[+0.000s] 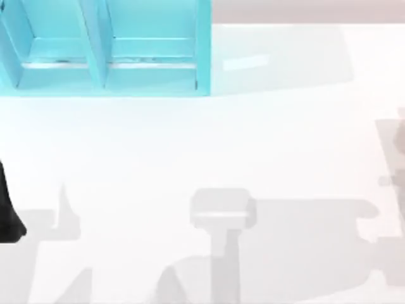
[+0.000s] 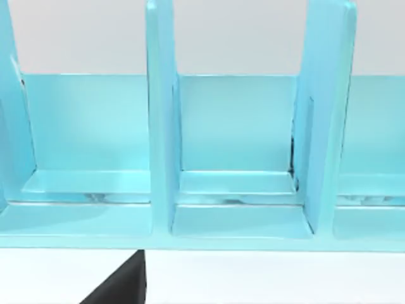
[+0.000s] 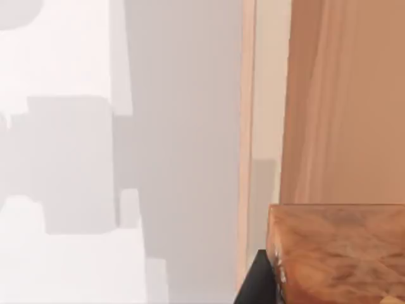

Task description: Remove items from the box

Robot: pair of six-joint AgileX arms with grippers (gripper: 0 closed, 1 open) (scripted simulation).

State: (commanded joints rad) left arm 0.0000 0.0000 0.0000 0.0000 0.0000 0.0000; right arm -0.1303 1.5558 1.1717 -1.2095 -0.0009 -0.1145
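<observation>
Items, the cup and the lumpy piece: I cannot tell where either lies. A cyan rack (image 1: 107, 44) with upright dividers stands on the white surface (image 1: 266, 139) at 11 o'clock, and the left wrist view faces its compartments (image 2: 237, 133) straight on. A dark part of the left arm (image 1: 7, 212) sits at the 9 o'clock edge. The left gripper (image 2: 120, 286) hangs just before the rack's base. The right gripper (image 3: 256, 284) is close beside a wood-grain block (image 3: 338, 253) and an orange-brown wooden wall (image 3: 345, 101). Whether either gripper is released or clenched I cannot tell. Grey arm shadows (image 1: 221, 215) spread from 6 to 3 o'clock.
</observation>
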